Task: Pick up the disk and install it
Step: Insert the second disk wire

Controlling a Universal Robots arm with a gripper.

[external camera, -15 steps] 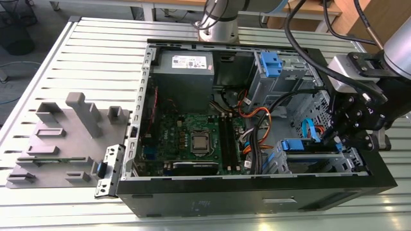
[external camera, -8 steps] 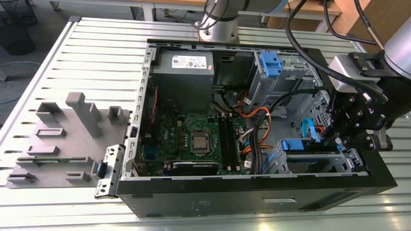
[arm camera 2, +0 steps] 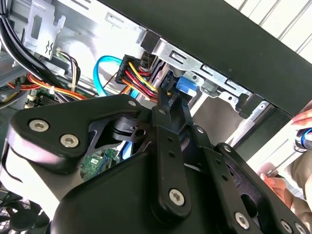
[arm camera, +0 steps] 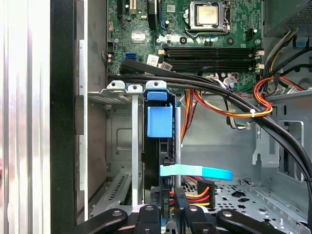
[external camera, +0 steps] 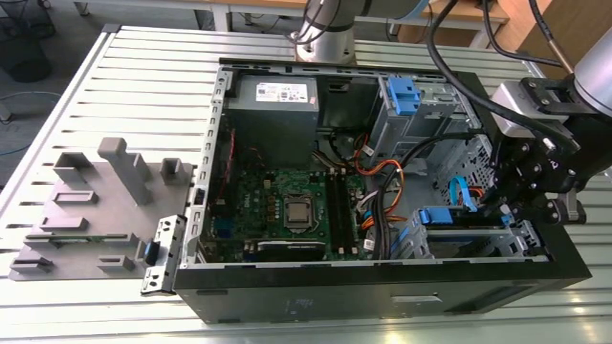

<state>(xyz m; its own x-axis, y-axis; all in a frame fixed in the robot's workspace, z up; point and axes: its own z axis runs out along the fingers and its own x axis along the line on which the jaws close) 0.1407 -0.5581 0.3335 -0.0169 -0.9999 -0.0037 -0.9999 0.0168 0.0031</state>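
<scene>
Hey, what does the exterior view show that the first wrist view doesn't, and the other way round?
The exterior view adds the grey power-supply box, the grey fixture on the slatted table, and the arm's base. The first wrist view adds the red, yellow and black power plug beside the disk. Both share the motherboard, the light-blue cable, and the disk, edge-on in its blue carrier, with the hand close to it.

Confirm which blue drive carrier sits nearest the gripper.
The blue carrier lower in the exterior view, in the bay beside the gripper. The other blue carrier sits near the power supply.
</scene>
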